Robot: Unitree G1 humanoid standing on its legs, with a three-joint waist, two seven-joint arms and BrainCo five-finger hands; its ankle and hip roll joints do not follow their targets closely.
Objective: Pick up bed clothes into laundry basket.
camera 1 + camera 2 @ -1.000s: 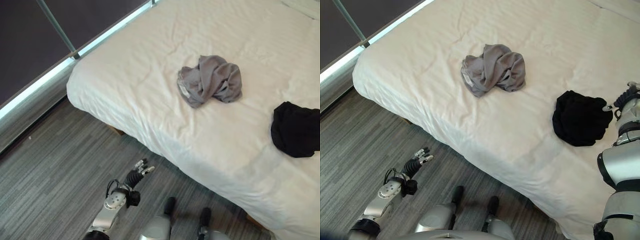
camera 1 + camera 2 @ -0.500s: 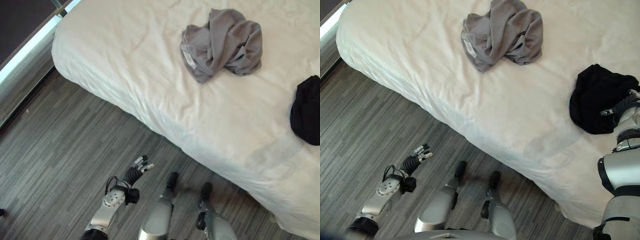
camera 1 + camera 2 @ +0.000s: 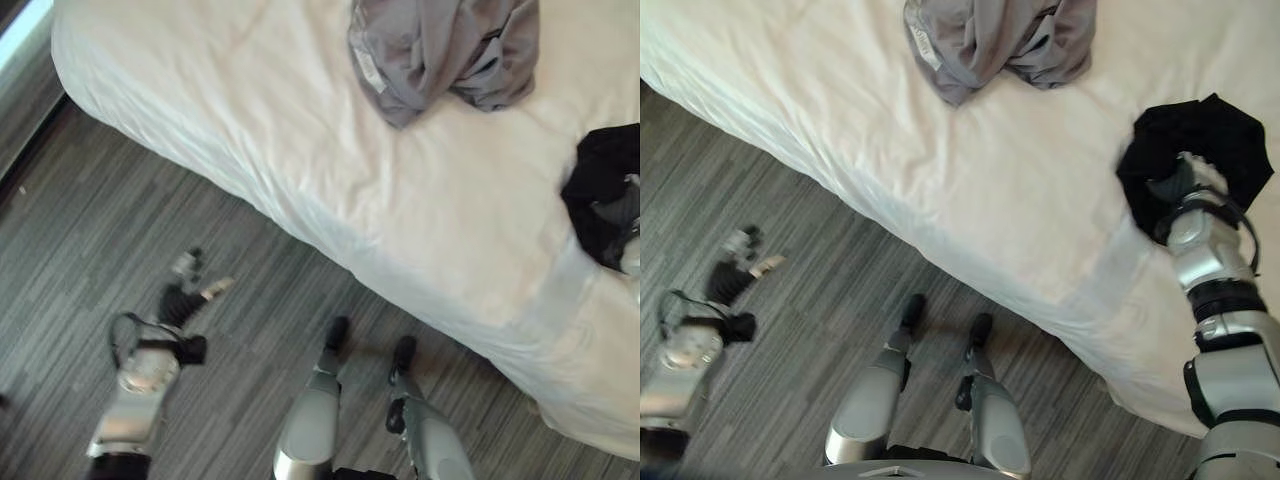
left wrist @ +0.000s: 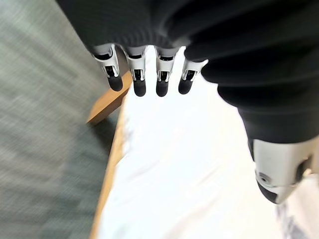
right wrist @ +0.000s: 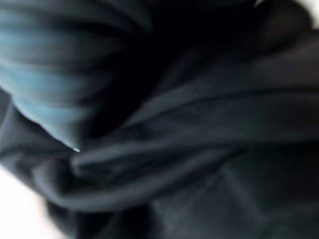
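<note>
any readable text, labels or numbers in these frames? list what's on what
No legible text in any view.
Grey garment on the bed: a small pale tag at its edge, too small to read.
Black garment under the right robot hand: no print visible.
Left robot hand over the floor: no markings legible.

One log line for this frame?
right hand: on black garment, fingers hidden | left hand: open, moving off bed | grey garment: untouched
</note>
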